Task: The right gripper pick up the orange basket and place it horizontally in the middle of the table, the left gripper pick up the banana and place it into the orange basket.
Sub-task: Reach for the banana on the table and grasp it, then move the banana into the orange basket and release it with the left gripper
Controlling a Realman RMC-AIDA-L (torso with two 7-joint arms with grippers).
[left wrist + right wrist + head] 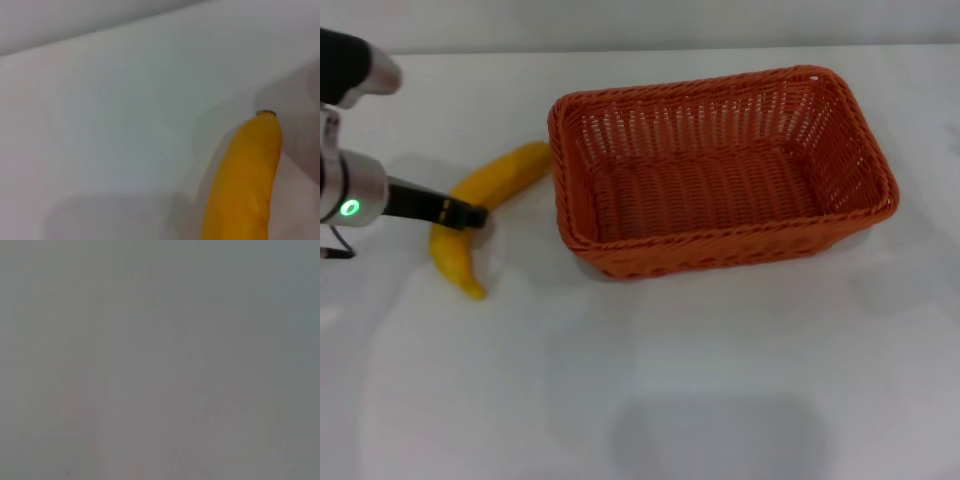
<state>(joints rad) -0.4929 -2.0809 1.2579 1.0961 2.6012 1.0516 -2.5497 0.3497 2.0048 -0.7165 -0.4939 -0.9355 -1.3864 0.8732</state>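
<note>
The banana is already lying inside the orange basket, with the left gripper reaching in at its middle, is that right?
Not quite. In the head view the banana lies on the white table just outside the orange basket, beside its short wall; the basket holds nothing. The rest stands: the left gripper is at the banana's middle.

You have the orange basket (720,170) lying upright on the white counter (670,380), its long side running across the head view and its woven inside bare. Just beside its left short end lies the banana (485,205), a curved glossy yellow one, flat on the counter, one end near the basket's corner.
</note>
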